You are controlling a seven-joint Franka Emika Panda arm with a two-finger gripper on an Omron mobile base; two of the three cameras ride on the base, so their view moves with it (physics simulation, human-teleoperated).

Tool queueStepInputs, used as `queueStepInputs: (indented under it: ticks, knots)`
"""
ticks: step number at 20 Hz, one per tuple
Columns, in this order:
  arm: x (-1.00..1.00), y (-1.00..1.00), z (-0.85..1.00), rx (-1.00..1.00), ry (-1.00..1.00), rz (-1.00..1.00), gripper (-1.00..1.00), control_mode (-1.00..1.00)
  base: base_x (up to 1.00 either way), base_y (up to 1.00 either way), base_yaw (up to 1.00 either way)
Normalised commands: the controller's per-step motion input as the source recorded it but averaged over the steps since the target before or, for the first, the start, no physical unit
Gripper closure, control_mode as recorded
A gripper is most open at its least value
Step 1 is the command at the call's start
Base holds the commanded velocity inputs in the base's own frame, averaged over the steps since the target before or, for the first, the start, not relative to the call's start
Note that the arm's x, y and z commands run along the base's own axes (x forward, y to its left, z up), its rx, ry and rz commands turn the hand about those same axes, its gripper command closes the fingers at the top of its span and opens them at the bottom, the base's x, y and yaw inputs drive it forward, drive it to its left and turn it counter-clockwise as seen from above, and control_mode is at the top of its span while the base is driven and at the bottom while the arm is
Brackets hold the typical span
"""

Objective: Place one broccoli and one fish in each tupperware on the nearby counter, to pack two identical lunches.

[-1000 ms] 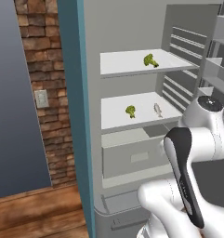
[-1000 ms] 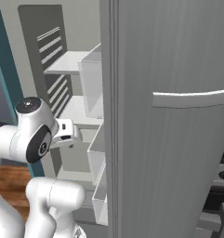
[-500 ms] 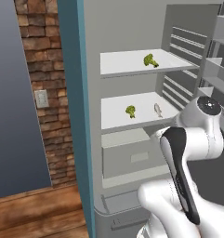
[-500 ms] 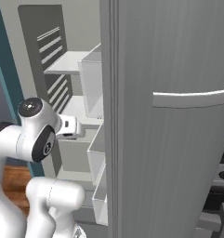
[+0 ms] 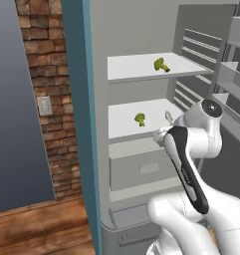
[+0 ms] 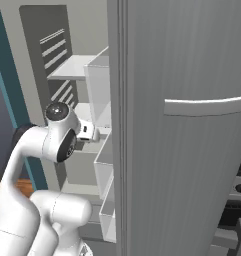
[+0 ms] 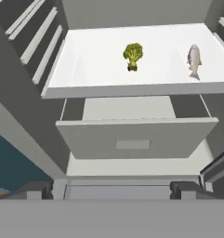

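You are aiming the claw, its fingers spread wide, into the open fridge, where ahead a broccoli (image 7: 133,55) and fish (image 7: 194,59) are lying on the shelf (image 7: 90,62) for picking.

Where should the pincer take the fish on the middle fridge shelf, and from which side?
Grip the fish across its thick mid-body, coming from the open front and above. It lies lengthwise front to back, clear of the broccoli, so its long flanks look free.

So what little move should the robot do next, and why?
Probably reach the hand forward and up toward the broccoli on the middle fridge shelf. It sits in the open beside the fish, apart from it, and nothing is held yet. The pincer's fingertips are spread wide apart, so I can tell that they are open.
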Motion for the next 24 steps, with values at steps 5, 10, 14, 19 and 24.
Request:
queueStepInputs:
  ticks: [5, 10, 14, 19, 24]
  knots:
    - [0.92, 0.0, 0.0, 0.0, 0.17, 0.0, -1.0, -1.0, 0.0, 0.0, 0.0]
    - [0.68, 0.0, -0.1, 0.0, 0.08, 0.0, -1.0, -1.0, 0.0, 0.0, 0.0]
    - [0.53, 0.0, -0.41, 0.0, -0.04, 0.0, -1.0, -1.0, 0.0, 0.0, 0.0]
    - [0.59, 0.0, -0.58, 0.0, -0.31, 0.0, -1.0, -1.0, 0.0, 0.0, 0.0]
    - [0.61, 0.0, -0.26, 0.0, -0.2, 0.0, -1.0, -1.0, 0.0, 0.0, 0.0]
